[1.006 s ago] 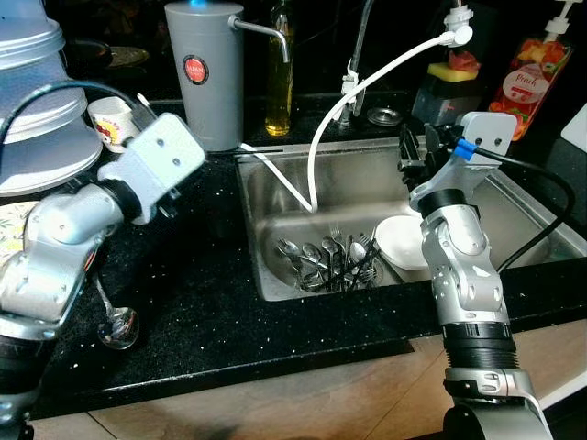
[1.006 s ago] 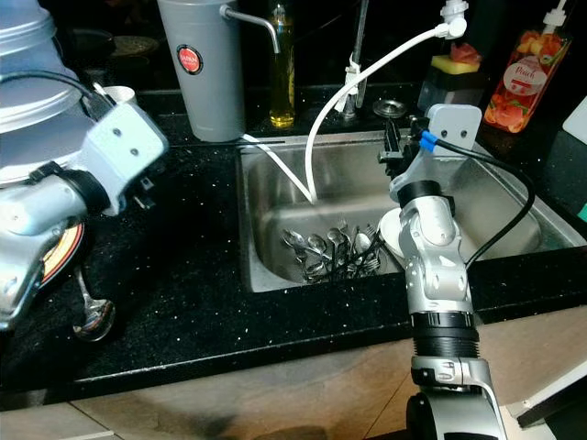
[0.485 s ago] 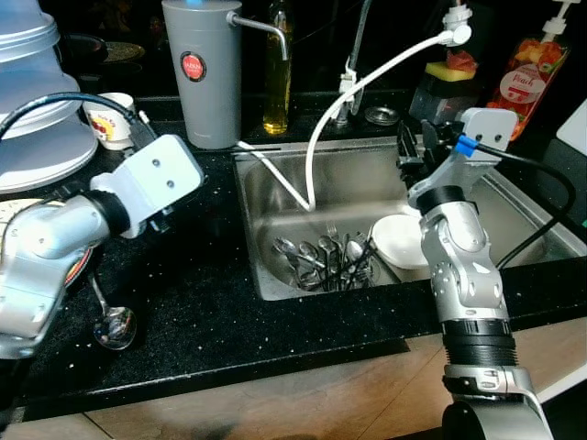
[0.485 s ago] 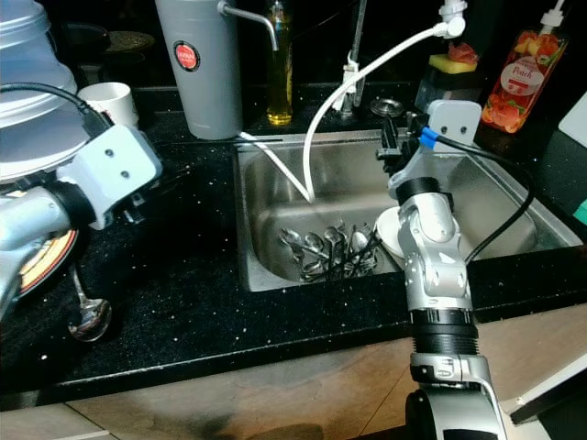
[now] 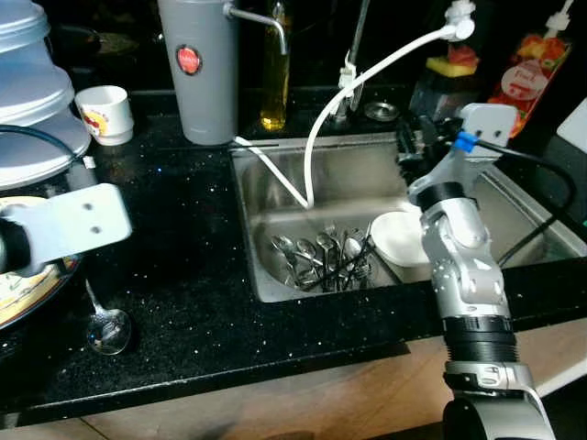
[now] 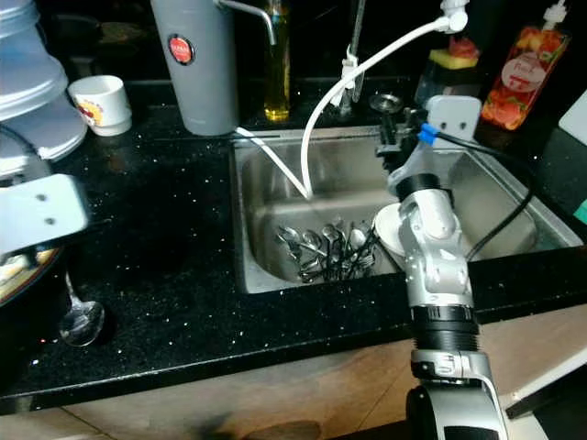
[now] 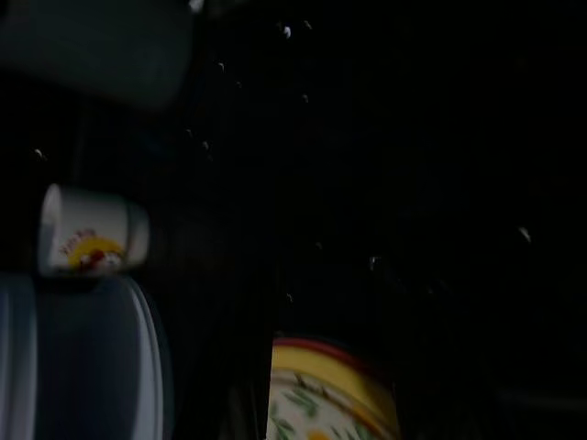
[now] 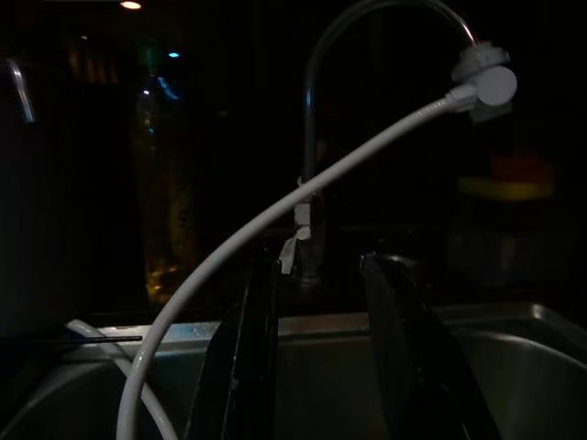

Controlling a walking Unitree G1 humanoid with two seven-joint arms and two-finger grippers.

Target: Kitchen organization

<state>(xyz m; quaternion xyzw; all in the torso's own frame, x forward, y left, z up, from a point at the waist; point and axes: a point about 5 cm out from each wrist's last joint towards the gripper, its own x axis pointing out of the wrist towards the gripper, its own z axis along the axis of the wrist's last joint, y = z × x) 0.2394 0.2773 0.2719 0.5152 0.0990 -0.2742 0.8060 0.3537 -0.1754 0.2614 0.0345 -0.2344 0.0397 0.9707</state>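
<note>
Head views: vs 1 s ago, left arm has pulled back toward 9 o'clock; its white wrist block sat by the small white printed cup (image 5: 103, 112), now low at the left edge over the black speckled counter (image 5: 183, 266). Cup now fully uncovered. Left tool: can't tell its state. Right arm unchanged, right tool (image 5: 415, 147) up over the steel sink (image 5: 367, 174) rim at 2 o'clock.

Counts: 1 grey cylindrical dispenser (image 5: 204, 69), 1 yellow oil bottle (image 5: 274, 73), 1 white hose (image 5: 367, 78), 1 white bowl (image 5: 399, 240) in sink, 1 pile of steel cutlery (image 5: 321, 261) in sink at 6 o'clock, 1 lone steel spoon (image 5: 105, 328) on counter at 8 o'clock.

Left wrist view: dark; cup, yellow-patterned plate (image 7: 330, 399).

Right wrist view: two black fingers (image 8: 252, 367) apart, released, nothing between; hose and tap behind.
</note>
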